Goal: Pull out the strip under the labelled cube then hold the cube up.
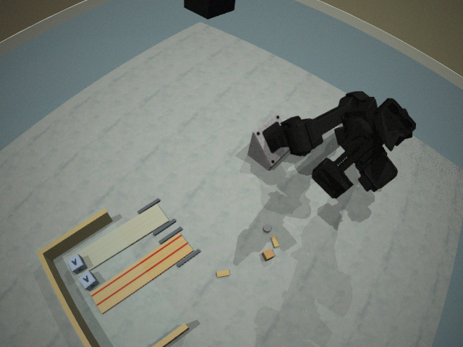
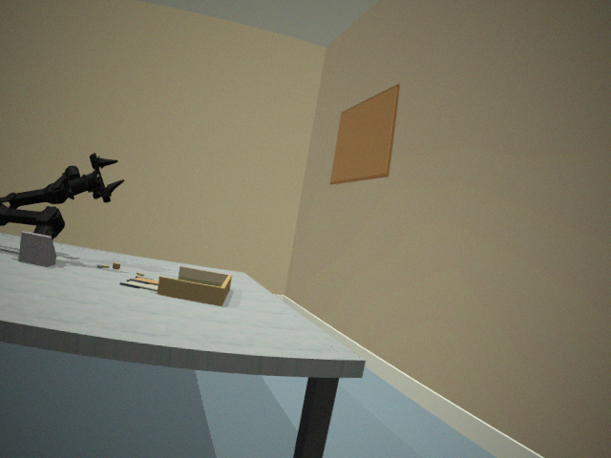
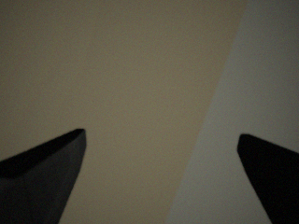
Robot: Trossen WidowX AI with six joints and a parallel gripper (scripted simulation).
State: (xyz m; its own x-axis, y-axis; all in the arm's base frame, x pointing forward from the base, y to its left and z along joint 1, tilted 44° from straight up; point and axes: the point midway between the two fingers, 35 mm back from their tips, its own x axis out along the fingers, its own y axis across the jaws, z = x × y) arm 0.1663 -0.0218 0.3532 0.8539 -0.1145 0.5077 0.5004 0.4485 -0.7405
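Note:
Two pale blue cubes, one at the cream strip's far end and one close beside it, near the striped strip's corner, each show a dark letter-like mark on top. What lies under the second cube is unclear. The cream strip and the orange strip with two red lines lie side by side, flat. In the exterior view the cubes are hidden behind the wall. My gripper is open and empty, raised high above the table, far from the strips and cubes.
A yellow wooden wall surrounds the cube end. Dark grey guide bars flank the strips' near ends. An orange block, two small tan blocks and a grey disc lie between arm and strips.

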